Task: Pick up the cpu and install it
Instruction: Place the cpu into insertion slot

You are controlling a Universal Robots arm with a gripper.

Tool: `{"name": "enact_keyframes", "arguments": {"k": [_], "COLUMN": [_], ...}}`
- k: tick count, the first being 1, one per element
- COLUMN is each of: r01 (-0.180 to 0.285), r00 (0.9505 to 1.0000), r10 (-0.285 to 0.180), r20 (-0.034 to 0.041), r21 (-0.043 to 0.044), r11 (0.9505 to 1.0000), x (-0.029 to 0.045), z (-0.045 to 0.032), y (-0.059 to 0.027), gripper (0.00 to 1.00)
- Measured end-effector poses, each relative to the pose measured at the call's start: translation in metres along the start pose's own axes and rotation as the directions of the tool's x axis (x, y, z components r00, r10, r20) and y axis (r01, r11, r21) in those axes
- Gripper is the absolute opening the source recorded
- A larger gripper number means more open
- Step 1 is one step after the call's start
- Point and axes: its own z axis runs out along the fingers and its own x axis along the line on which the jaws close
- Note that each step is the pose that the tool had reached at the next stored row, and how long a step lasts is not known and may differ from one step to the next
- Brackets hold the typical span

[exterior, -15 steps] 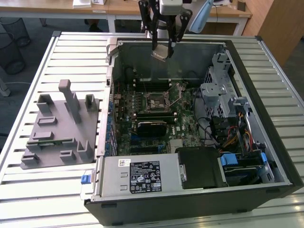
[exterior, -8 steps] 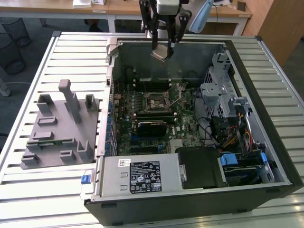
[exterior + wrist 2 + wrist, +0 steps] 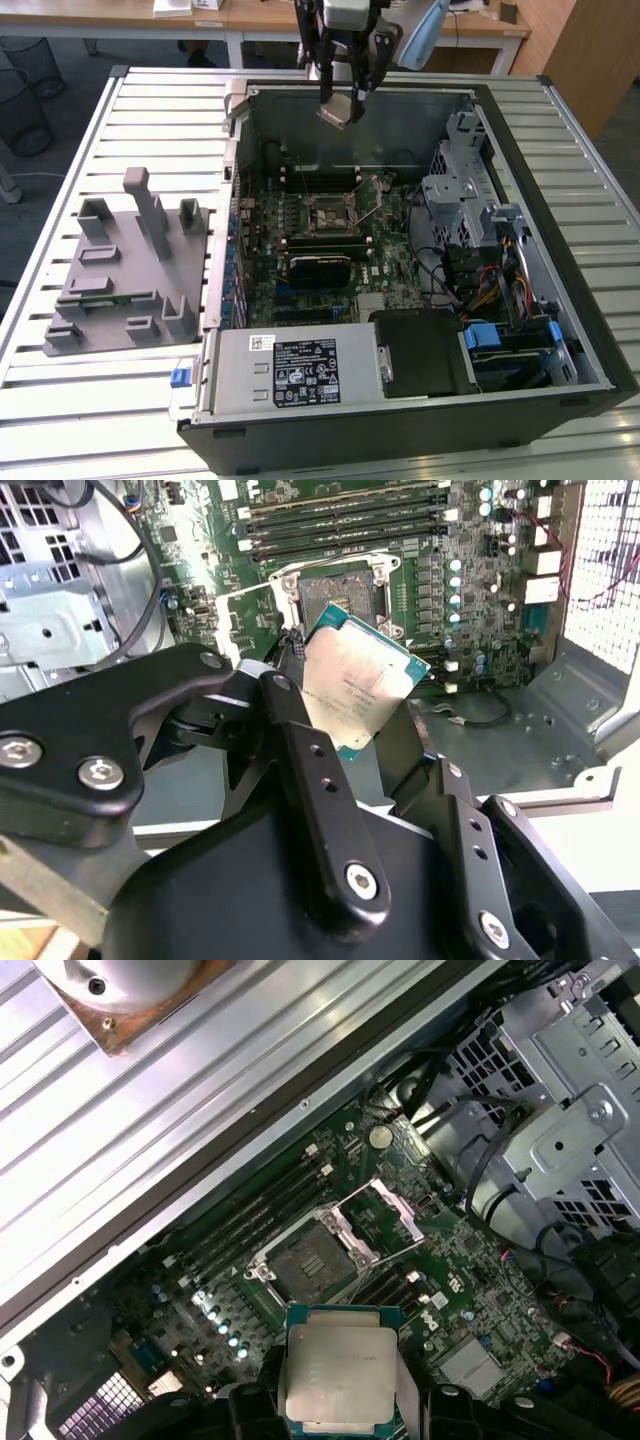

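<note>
cpu: clamped by two opposite edges between the fingers; held in the air, tilted, metal top showing
fingers: closed on the chip alone
socket: below the fingers and well apart; bare, its metal frame swung open
step, as I judge it: carrying the chip to the socket
doing it well: level the chip; square its edges to the socket; descend straight; keep off the raised frame; release without pressing
case: open on the slatted counter
</note>
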Motion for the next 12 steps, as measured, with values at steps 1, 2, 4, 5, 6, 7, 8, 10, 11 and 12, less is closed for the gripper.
{"name": "enact_keyframes", "arguments": {"k": [1,2,4,5,6,7,8,10,11,12], "r01": [-0.011,-0.022,-0.047,-0.059,-0.072,-0.085,-0.098,-0.123,-0.135,-0.149], "r00": [0.9999,0.9998,0.9989,0.9982,0.9974,0.9964,0.9952,0.9924,0.9908,0.9889], "r10": [0.011,0.022,0.047,0.059,0.072,0.085,0.098,0.123,0.135,0.149], "r20": [0.0001,0.0003,0.0007,0.0009,0.0011,0.0013,0.0016,0.0019,0.0022,0.0025], "r21": [0.0007,0.0014,0.0030,0.0038,0.0047,0.0054,0.0063,0.0078,0.0086,0.0094], "r11": [0.9999,0.9998,0.9989,0.9982,0.9974,0.9964,0.9952,0.9924,0.9908,0.9889], "x": [0.0001,0.0002,0.0003,0.0004,0.0004,0.0004,0.0005,0.0006,0.0007,0.0007], "z": [0.0001,0.0002,0.0005,0.0006,0.0007,0.0008,0.0010,0.0012,0.0013,0.0014], "y": [0.0001,0.0002,0.0003,0.0004,0.0004,0.0005,0.0005,0.0007,0.0007,0.0008], "gripper": [0.53,0.53,0.53,0.53,0.53,0.53,0.53,0.53,0.53,0.53]}}
